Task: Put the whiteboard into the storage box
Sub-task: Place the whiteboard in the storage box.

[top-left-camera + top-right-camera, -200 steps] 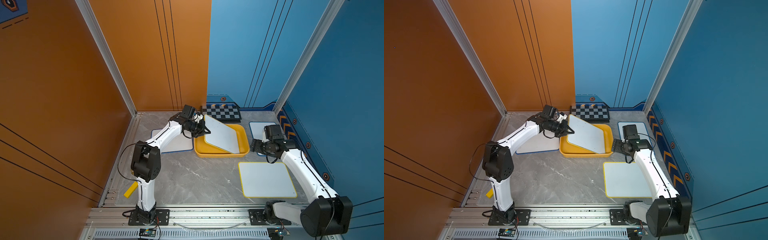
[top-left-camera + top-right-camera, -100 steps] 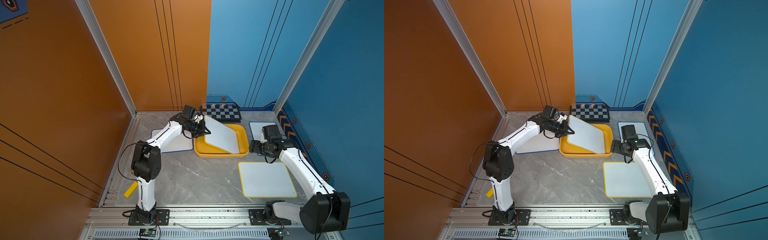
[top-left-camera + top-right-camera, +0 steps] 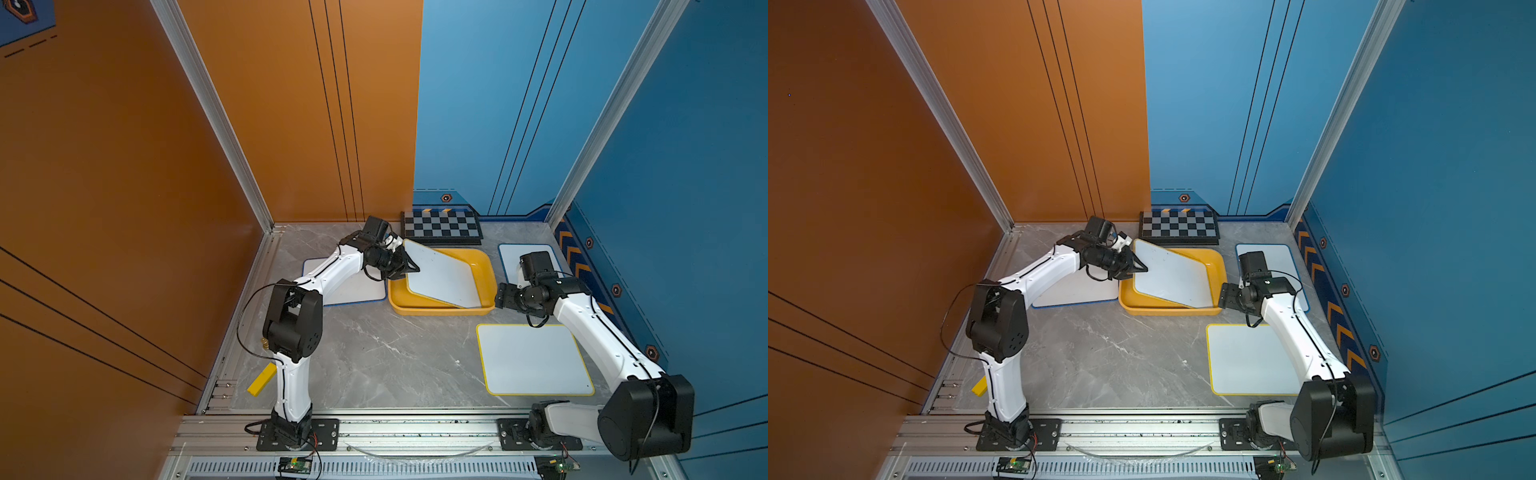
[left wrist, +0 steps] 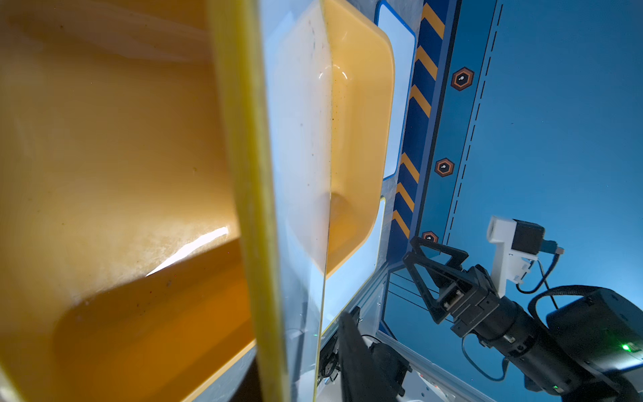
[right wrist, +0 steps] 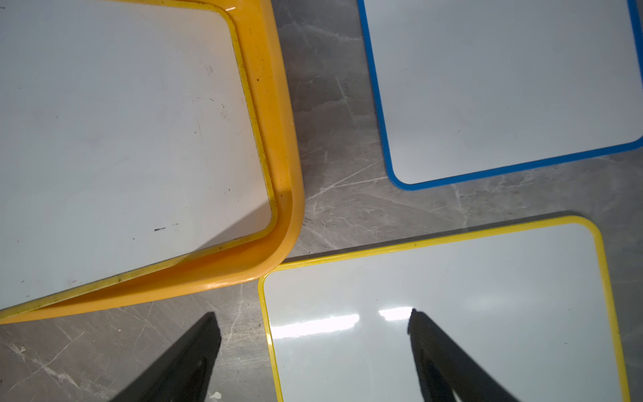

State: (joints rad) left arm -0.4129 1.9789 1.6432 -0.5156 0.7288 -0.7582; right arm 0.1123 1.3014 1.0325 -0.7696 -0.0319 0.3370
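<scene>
We see the yellow-rimmed whiteboard (image 3: 442, 276) tilted inside the storage box (image 3: 440, 311); left claw (image 3: 411, 268) grip unclear, right claw (image 5: 313, 315) agape, empty.

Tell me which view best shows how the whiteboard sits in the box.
A top view: the whole whiteboard shows, slanting across the box, one edge raised. The right wrist view shows only its low end inside the rim; the left wrist view, its yellow edge close up.

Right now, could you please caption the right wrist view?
Open right gripper over yellow-framed whiteboard; second whiteboard inside yellow plastic storage box.
</scene>
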